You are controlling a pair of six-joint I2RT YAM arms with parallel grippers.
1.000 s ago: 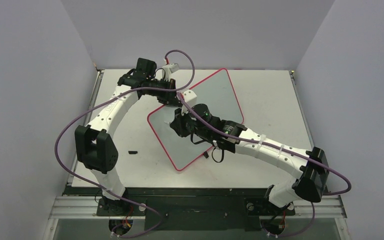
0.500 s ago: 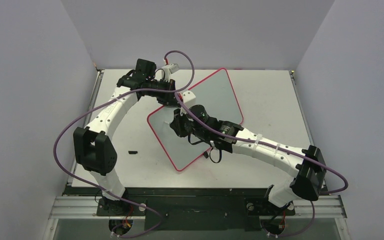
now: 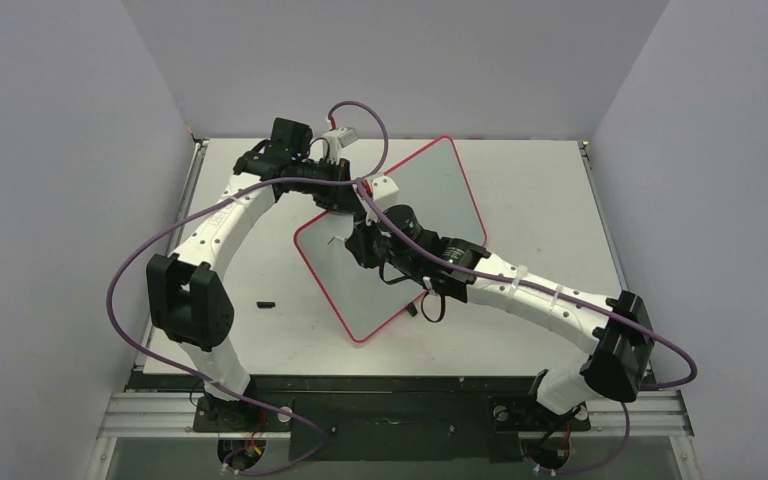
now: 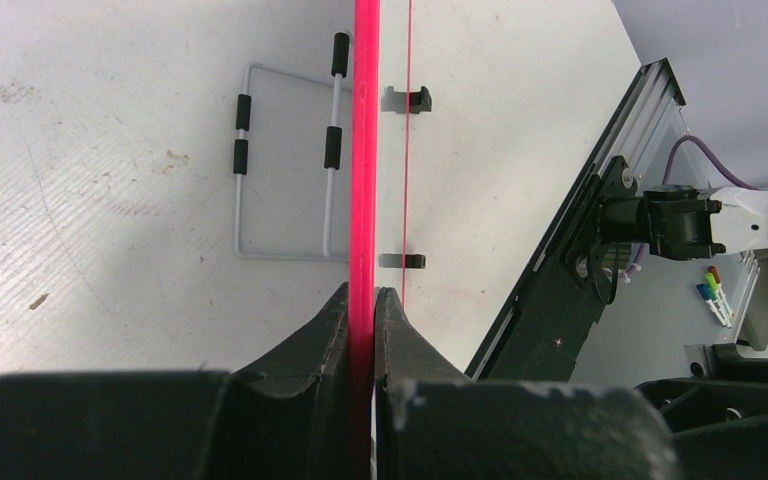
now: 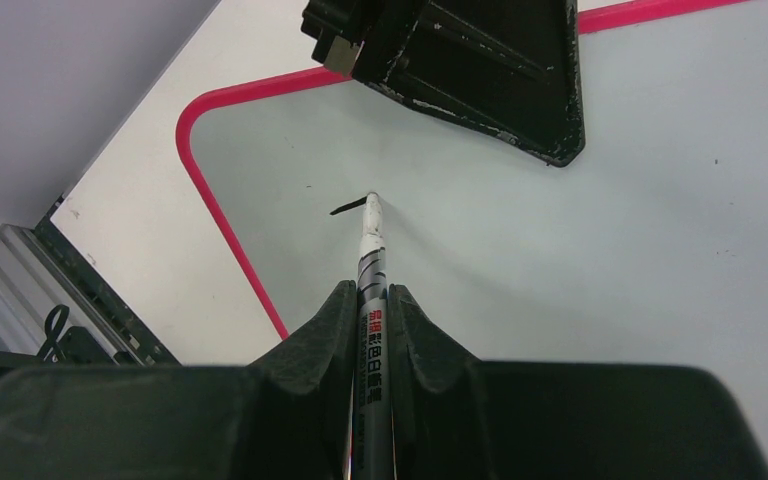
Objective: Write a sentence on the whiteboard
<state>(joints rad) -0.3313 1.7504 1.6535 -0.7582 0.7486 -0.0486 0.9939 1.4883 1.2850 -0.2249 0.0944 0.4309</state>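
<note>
Right fingers (image 5: 332,335) shifted toward left fingers (image 4: 328,325), gripping marker (image 5: 370,265) touching whiteboard (image 5: 610,250), left clamping board edge

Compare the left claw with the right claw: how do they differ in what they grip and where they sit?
The left claw pinches the whiteboard by its red rim; the right claw pinches a marker. The left claw sits at the board's edge; the right claw is over its face, marker tip at a short black stroke. Both are shut.

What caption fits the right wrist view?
Right jaws clamp a marker, tip on the whiteboard beside a short black stroke.
</note>
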